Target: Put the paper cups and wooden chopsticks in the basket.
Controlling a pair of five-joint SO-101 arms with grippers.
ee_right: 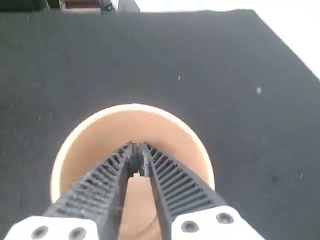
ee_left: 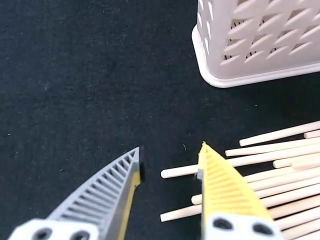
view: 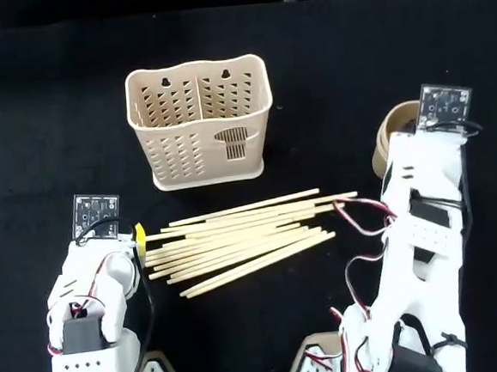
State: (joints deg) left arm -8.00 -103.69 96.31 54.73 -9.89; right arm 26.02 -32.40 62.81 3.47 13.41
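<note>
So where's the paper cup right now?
In the high view the paper cup is at the table's right side, right of the chopsticks, partly under the right arm.

Black-covered table (view: 52,98) with an upright beige basket (view: 201,125), loose wooden chopsticks (view: 236,243) nearby, paper cups (view: 391,136) farther off

the basket (view: 201,125) stands far centre on the table (view: 37,125); chopsticks (view: 240,238) lie just nearer, paper cups (view: 392,130) to the right.

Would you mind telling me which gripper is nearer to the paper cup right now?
Right. The right gripper sits shut at the mouth of the paper cup; the left gripper is open, far off by the ends of the chopsticks.
</note>
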